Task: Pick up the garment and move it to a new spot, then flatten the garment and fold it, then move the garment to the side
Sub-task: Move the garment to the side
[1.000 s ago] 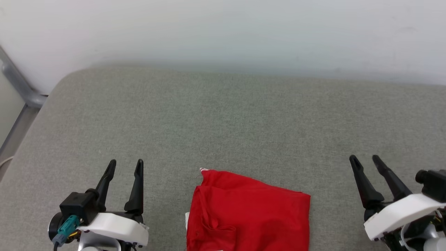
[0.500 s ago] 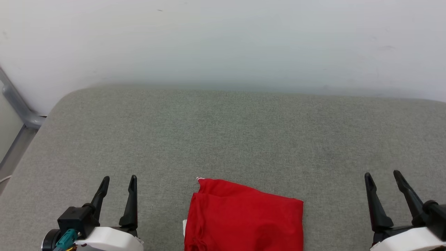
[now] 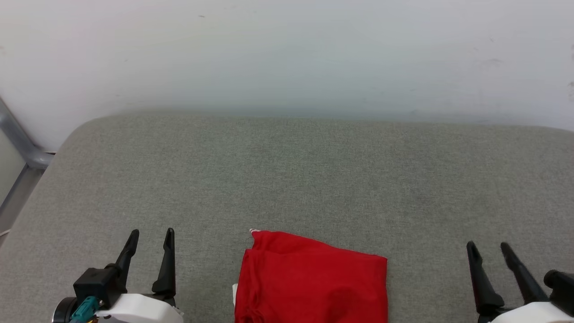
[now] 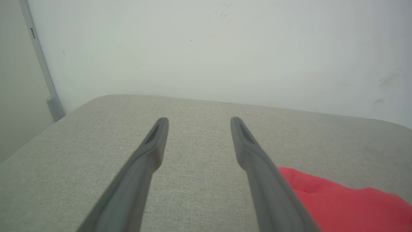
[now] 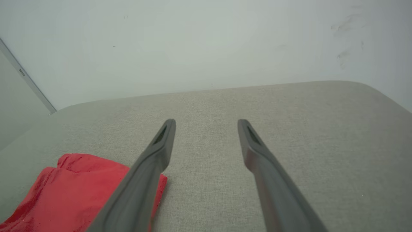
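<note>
- One garment (image 3: 309,282), red, lies as a compact folded rectangle at 6 o'clock on the grey padded surface (image 3: 287,170); its near part runs off the head view's lower edge; a sliver of white trim peeks out at its 11 o'clock corner; no lettering shows.
- Two grippers flank it, and neither touches cloth; the left gripper (image 3: 151,233) sits at 9 o'clock of the garment, near but apart; the right gripper (image 3: 487,246) sits at 3 o'clock, a little farther off; both have their fingers spread wide and hold nothing.
- In the left wrist view the cloth lies at 4 o'clock, past the finger; in the right wrist view it lies at 8 o'clock, partly behind the finger.
- Judging by the tidy fold, the step in hand is probably moving the garment to the side; to do it well, the robot should pinch through every layer at an edge, not the top layer alone; it should take opposite edges with both grippers so the stack stays square; it should lift only enough to clear the surface, so the fold does not fall open.
</note>
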